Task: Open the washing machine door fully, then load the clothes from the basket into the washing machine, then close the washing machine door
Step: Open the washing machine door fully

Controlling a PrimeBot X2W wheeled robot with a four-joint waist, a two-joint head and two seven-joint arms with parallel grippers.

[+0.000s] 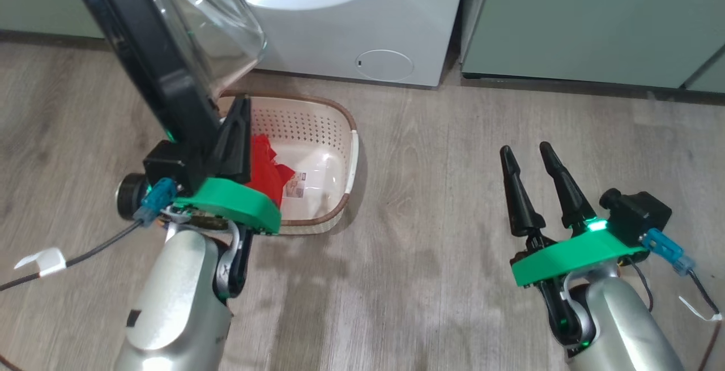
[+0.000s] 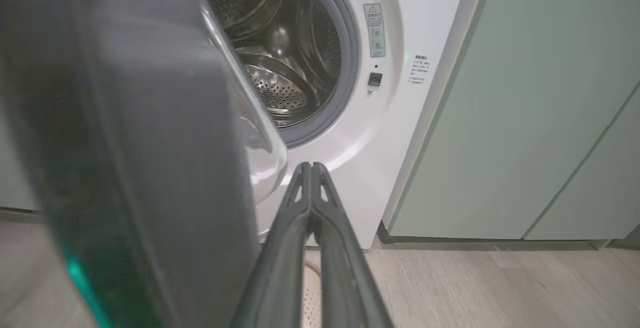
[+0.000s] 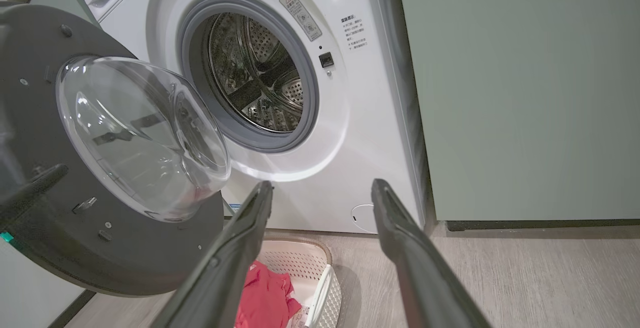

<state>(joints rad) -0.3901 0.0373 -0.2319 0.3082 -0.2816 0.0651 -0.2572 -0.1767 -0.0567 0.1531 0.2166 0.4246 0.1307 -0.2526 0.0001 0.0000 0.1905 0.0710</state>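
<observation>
Washing machine door [image 3: 140, 132], round, black-rimmed, clear glass: swung wide. Red fabric clothes [image 1: 266, 170] in cream perforated basket [image 1: 317, 127] on floor [image 1: 430, 190] beneath; loading, closing yet to do. Left fingers [image 2: 285, 248] pressed together, empty, by door rim; right fingers [image 1: 516, 190] spread wide, empty.

We see the washing machine [image 3: 360, 117] cased in smooth, glossy white, with a matt grey rubber gasket [image 3: 265, 145] and a shiny perforated steel drum [image 3: 250, 52]. The washing machine door [image 3: 110, 147] has a dark, plastic-looking rim, fairly matt on its inner face, around a clear, gleaming glass bowl [image 3: 150, 117]. The basket [image 1: 300, 124] is smooth cream plastic pierced with small holes, its rim brown. The clothes [image 1: 263, 167] are soft red cloth. The floor [image 1: 453, 218] shows matt grey wood grain. The cabinets [image 1: 583, 20] are smooth, matt pale green.
</observation>
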